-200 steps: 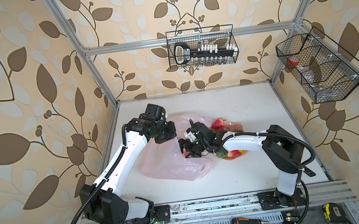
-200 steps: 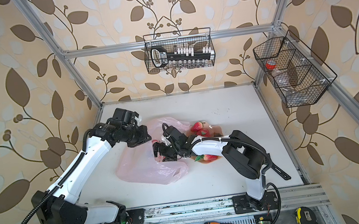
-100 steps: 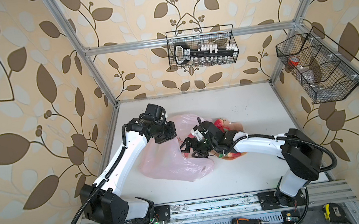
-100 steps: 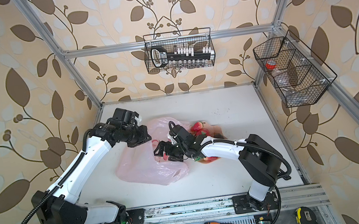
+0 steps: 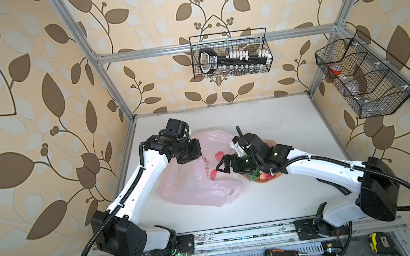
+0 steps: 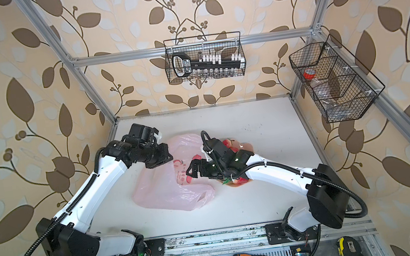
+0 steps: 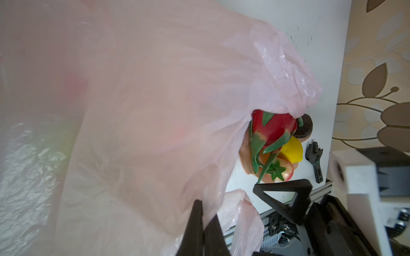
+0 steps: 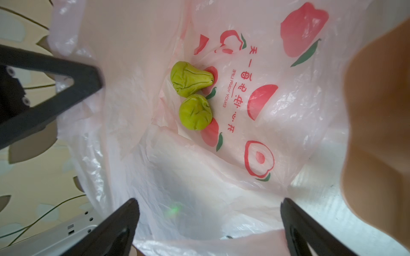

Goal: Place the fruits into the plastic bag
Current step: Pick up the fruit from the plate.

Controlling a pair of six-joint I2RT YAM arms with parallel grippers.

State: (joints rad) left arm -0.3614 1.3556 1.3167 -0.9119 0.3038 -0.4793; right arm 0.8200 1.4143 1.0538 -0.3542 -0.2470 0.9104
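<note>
At three o'clock of the plastic bag (image 5: pixel 196 187), light, glossy fruits (image 5: pixel 264 177) are probably best gripped mid-body. The bag's flimsy rim is pinched in the closed left jaws; the right jaws are spread wide, empty.

The bag (image 8: pixel 288 124) is showing red print, mirrored through the plastic, just beside the pears (image 8: pixel 190 82): a row of Chinese characters running from 天一 to 开, and small Latin letters reading ENJOY YOUR LIFE backwards. The label on the tool (image 5: pixel 209 61) in the basket (image 5: pixel 226 34) is showing too small to read.
</note>
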